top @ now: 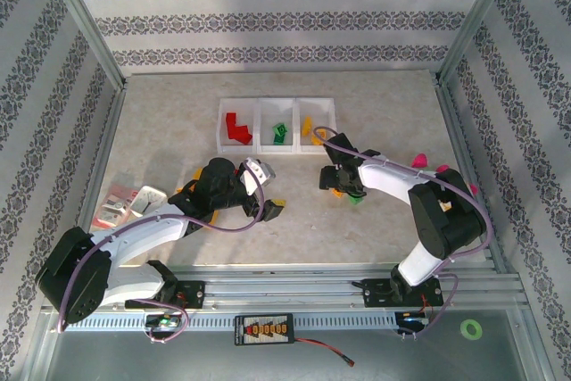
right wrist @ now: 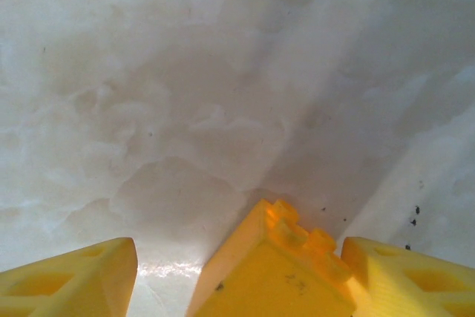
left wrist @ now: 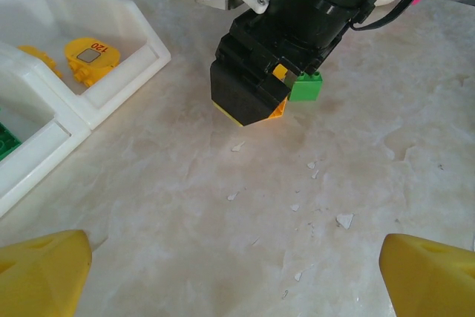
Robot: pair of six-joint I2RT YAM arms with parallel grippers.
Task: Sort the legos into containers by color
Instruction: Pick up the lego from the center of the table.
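Observation:
My right gripper (top: 343, 186) points down at the table in front of the containers (top: 277, 144), three joined white bins. An orange-yellow lego (right wrist: 274, 272) lies between its fingers, against the right finger (right wrist: 401, 276), with a gap to the left finger (right wrist: 67, 283). A green lego (left wrist: 306, 87) sits right beside that gripper (left wrist: 249, 98). The bins hold red legos (top: 236, 128), green legos (top: 280, 134) and yellow legos (left wrist: 89, 57). My left gripper (left wrist: 237, 280) hovers wide open over bare table, facing the right gripper.
A red-and-white packet (top: 125, 202) lies at the table's left side. Pink parts of a plush toy (top: 419, 162) show behind the right arm. Small white flecks (left wrist: 345, 220) dot the table in front of the left gripper.

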